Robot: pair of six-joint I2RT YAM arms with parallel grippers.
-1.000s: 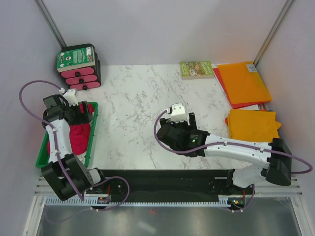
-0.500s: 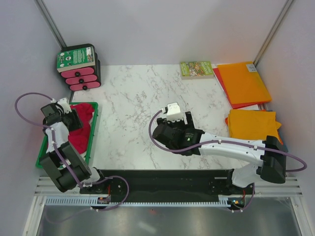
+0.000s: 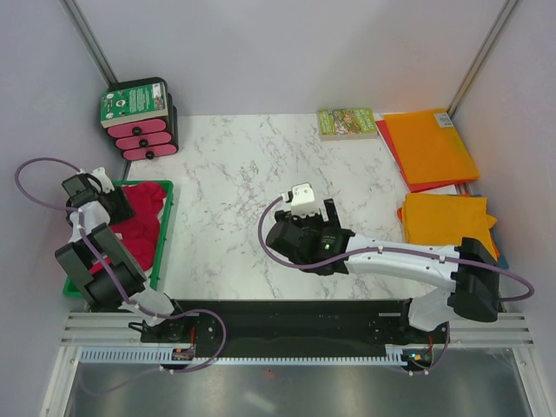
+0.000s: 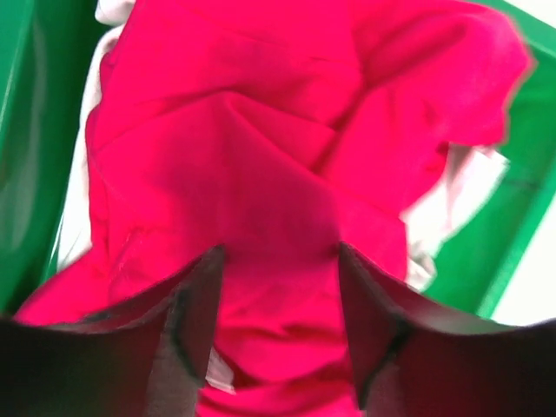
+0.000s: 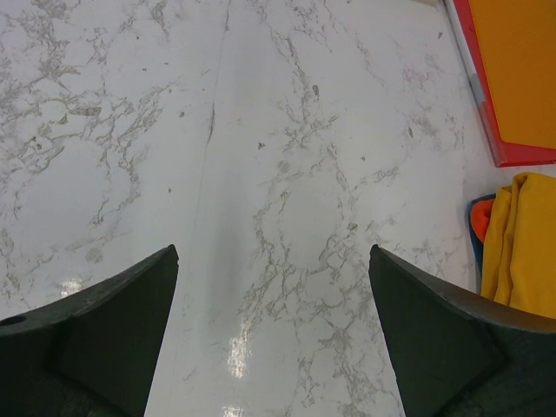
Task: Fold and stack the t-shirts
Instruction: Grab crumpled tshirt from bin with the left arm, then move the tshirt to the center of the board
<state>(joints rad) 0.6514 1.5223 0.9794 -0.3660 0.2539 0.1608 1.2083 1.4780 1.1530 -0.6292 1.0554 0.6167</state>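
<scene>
Table (image 3: 234, 174), marble top, viewed from the arm side with 12 o'clock at the far wall. Tray (image 3: 165, 234), green, sits at the 9 o'clock edge. The red shirt (image 4: 261, 156) lies crumpled in it, with a white shirt (image 4: 460, 187) showing under its 3 o'clock side. The left gripper (image 4: 278, 252) hangs over the 11 o'clock end of the tray, close above the red shirt. Its jaws are partly apart and red cloth fills the gap between them. I cannot tell whether the cloth is pinched or only lies behind the fingers (image 4: 195, 295), as the wrist view is blurred. The right gripper (image 5: 271, 252) is near the table's middle, pointing toward 12 o'clock. Its jaws are spread wide with only bare marble between them, and it holds nothing. One orange shirt (image 3: 430, 146) lies flat and folded at 2 o'clock, on top of something red that shows along its 9 o'clock edge. A second orange shirt (image 3: 445, 219), folded more loosely, lies at 3 o'clock, just beside the first and well apart from the right gripper. A blue edge shows beneath it in the right wrist view. Book (image 3: 346, 122) lies at 1 o'clock against the far edge, just beside the flat orange shirt. A black stack with pink fronts (image 3: 139, 122) stands at 11 o'clock, beyond the tray.
</scene>
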